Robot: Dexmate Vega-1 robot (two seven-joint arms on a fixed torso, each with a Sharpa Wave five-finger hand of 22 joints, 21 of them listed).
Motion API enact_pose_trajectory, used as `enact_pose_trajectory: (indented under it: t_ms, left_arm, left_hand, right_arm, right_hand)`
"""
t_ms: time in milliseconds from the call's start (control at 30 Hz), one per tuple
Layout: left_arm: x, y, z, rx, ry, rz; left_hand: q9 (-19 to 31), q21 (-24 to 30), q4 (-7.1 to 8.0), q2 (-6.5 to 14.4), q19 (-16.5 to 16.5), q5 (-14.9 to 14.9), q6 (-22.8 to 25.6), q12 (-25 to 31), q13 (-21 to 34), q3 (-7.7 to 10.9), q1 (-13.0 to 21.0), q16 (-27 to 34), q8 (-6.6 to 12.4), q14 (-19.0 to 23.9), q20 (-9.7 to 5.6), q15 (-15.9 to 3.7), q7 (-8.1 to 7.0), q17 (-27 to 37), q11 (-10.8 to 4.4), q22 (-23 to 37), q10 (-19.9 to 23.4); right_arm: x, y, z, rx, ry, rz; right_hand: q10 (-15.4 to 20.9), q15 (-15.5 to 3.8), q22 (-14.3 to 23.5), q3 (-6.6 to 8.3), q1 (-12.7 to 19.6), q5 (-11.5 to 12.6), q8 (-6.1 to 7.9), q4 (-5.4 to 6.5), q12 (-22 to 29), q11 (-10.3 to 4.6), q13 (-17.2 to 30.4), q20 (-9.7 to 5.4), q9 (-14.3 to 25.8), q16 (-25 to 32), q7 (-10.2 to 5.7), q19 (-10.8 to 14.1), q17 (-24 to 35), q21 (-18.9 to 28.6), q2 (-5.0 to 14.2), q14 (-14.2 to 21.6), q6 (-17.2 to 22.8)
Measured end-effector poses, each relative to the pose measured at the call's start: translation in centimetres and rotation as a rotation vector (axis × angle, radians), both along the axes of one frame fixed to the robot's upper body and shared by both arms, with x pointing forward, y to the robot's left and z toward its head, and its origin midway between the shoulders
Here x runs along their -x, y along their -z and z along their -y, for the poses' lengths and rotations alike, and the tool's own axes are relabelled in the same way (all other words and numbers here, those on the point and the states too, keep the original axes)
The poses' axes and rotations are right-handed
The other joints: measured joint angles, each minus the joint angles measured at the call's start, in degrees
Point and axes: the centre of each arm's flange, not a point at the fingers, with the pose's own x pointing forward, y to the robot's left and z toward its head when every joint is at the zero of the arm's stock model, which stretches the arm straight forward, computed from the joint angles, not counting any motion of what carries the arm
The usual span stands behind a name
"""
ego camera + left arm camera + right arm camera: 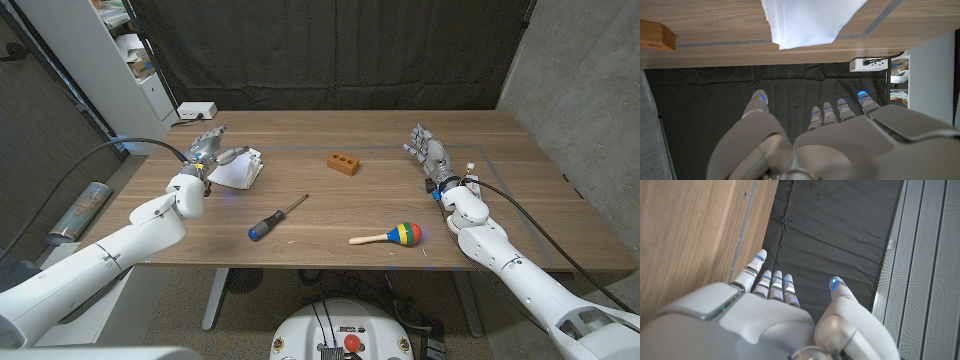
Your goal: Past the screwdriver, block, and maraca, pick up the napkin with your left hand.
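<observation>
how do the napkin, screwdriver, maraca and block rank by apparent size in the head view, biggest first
1. maraca and screwdriver: about equally long, too close to rank
2. napkin: partly hidden by the left hand, farther from the camera, so unsure
3. block: smallest

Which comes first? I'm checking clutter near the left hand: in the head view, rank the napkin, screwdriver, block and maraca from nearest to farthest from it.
1. napkin: right beside the left hand, at the table's left.
2. screwdriver: toward the front, left of centre.
3. block: mid-table, farther back.
4. maraca: front, right of centre, farthest.
</observation>
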Motion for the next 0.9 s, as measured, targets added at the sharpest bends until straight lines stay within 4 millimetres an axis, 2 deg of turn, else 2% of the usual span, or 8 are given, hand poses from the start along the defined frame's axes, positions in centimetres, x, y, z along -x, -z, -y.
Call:
enact_pose_trajectory:
  t_ms: [900]
  left_arm:
    - [-1.6, 1.4, -0.4, -0.025, -0.02, -0.065]
  left_hand:
    - [0.0, 0.0, -0.23, -0.5, 0.3, 0.2, 0.0, 0.0, 0.0, -0.24, 0.5, 0.0, 0.0, 0.0, 0.29, -0.01, 0.02, 0.3, 0.3, 0.0, -0.3]
  right_arm:
    - [-0.4, -0.5, -0.7, 0.009, 0.002, -0.002]
  right_hand:
    - [0.0, 0.21, 0.0, 0.0, 0.0, 0.0, 0.0, 0.0, 0.0, 0.0, 0.0, 0.0, 0.0, 0.0, 0.01, 0.0, 0.0, 0.0, 0.0, 0.2, 0.0]
